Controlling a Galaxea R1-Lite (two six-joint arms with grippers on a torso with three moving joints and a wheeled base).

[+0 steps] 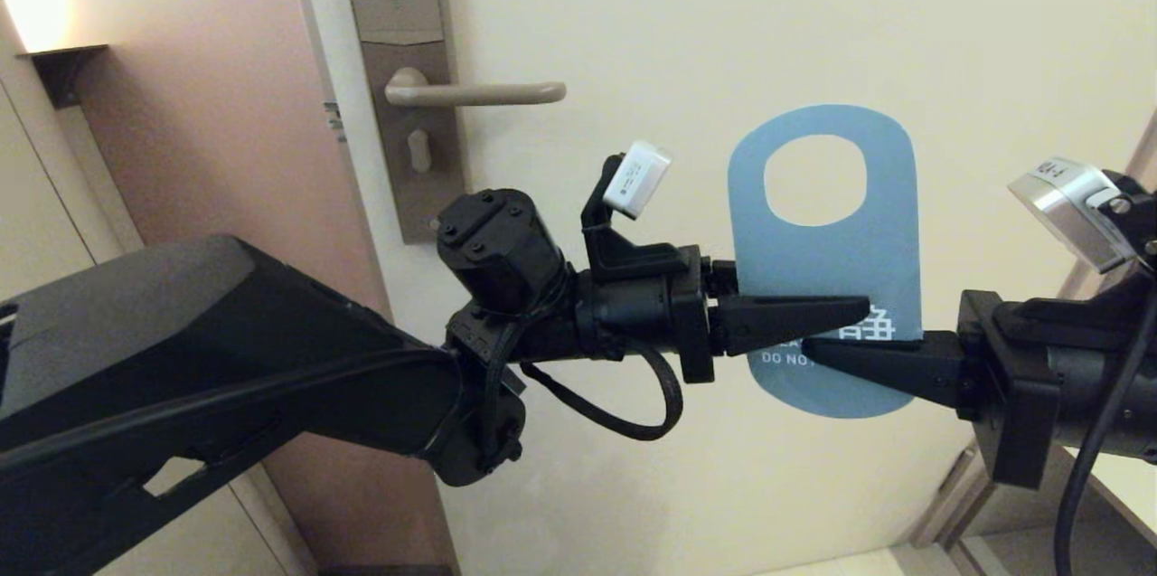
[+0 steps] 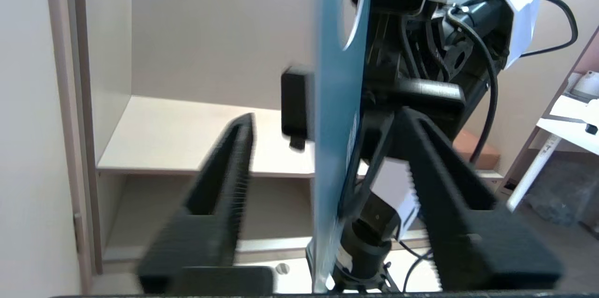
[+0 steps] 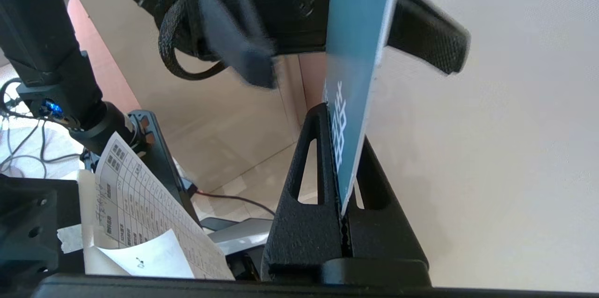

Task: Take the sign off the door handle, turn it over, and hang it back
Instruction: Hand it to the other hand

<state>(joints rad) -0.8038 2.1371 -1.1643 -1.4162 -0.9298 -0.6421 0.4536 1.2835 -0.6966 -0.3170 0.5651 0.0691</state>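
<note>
The right gripper (image 1: 818,347) pinches the flat blue oval-holed sign (image 1: 827,259) at four o'clock of the slim beige lever handle (image 1: 475,92), so the left gripper (image 1: 859,309), spread, can let go.

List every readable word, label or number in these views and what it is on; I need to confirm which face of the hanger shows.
"DO NO…": white print on the flat blue door hanger sign, the rest hidden behind the black right gripper fingers.
White Chinese characters above it: mostly covered, unreadable.
Label on the silver right wrist camera: too small.
Printed paper table sheet: too small.
</note>
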